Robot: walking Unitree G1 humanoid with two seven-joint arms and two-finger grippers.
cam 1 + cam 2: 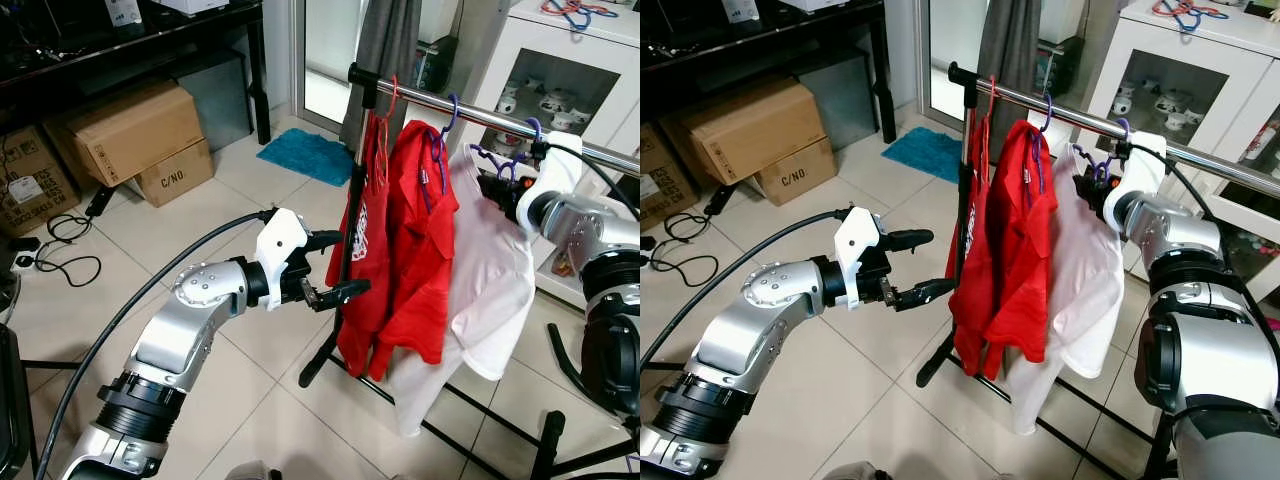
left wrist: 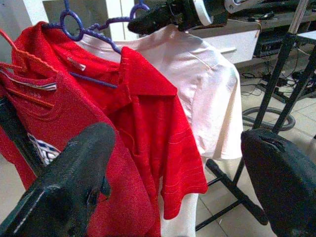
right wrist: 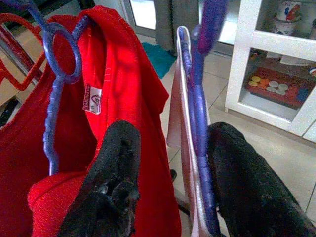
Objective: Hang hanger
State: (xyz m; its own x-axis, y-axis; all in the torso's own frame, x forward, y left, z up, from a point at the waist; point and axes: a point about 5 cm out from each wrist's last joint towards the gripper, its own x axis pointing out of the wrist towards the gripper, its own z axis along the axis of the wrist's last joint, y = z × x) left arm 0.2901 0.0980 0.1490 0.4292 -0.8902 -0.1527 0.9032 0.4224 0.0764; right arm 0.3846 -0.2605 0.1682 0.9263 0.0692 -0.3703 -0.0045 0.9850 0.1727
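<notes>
A shiny metal clothes rail [image 1: 600, 152] on a black stand carries three garments side by side: a red T-shirt [image 1: 362, 260] on a red hanger, a red polo shirt [image 1: 418, 250] on a purple plastic hanger [image 1: 440, 140], and a white shirt [image 1: 490, 290] on another purple hanger.

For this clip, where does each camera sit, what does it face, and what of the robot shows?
Head eyes: look down at the rail and both arms; left gripper open before the red shirts.
Left wrist: along its fingers at those shirts.
Right wrist: fingers astride the purple hanger carrying the white shirt.
Shared: the garments.
</notes>
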